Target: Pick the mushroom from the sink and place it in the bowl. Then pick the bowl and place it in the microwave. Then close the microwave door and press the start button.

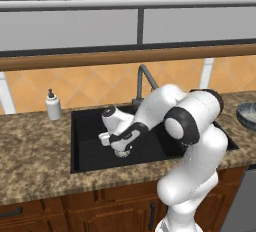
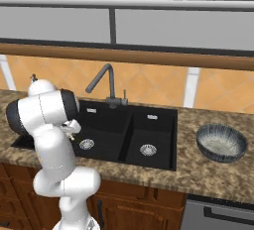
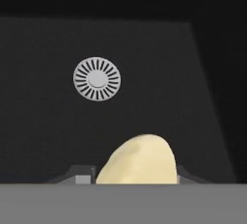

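A pale cream mushroom point(image 3: 137, 160) sits between my two dark fingertips at the bottom of the hand view, and both tips press its sides. My gripper point(image 3: 135, 177) is shut on it low in the large basin of the black sink point(image 1: 90, 151), above the basin floor. From the left base view my hand point(image 1: 120, 146) reaches down into that basin. The dark grey ribbed bowl point(image 2: 222, 143) stands on the counter to the right of the sink. The microwave and its door are out of view.
A round silver drain ring point(image 3: 97, 78) lies on the basin floor beyond the mushroom. The grey gooseneck faucet point(image 2: 104, 75) rises behind the sink. A white soap dispenser point(image 1: 53, 105) stands on the counter at the sink's left.
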Robot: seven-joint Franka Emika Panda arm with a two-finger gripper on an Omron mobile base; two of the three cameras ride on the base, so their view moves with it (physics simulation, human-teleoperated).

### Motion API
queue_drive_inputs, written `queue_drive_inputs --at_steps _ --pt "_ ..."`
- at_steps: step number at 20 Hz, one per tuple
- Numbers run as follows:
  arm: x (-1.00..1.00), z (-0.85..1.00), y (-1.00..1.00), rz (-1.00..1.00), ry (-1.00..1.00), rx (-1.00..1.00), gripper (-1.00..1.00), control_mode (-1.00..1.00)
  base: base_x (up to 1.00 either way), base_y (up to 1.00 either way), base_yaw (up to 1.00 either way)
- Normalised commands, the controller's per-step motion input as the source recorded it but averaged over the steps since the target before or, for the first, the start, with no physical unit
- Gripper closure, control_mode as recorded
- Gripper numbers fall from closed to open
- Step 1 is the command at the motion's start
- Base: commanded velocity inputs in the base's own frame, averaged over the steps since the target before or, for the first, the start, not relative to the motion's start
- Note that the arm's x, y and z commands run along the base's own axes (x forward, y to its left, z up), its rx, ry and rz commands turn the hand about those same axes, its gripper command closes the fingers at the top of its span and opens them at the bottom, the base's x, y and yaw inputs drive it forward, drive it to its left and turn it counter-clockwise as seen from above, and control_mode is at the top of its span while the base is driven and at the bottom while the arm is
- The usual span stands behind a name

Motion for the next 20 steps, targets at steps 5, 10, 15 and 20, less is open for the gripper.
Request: queue_drive_inputs --at_steps 5,10,15,20 --pt "-0.65 1.0 -0.18 0.0 0.01 0.0 1.0 -1.0 0.0 0.0 0.0" --pt "-0.61 0.83 -0.3 0.0 0.07 0.01 1.0 -1.0 0.0 0.0 0.0" --pt "-0.62 0.54 -0.49 0.01 0.01 0.0 1.0 -1.0 0.0 0.0 0.0" --pt "-0.16 0.22 -0.94 0.0 -0.01 0.0 1.0 -1.0 0.0 0.0 0.0"
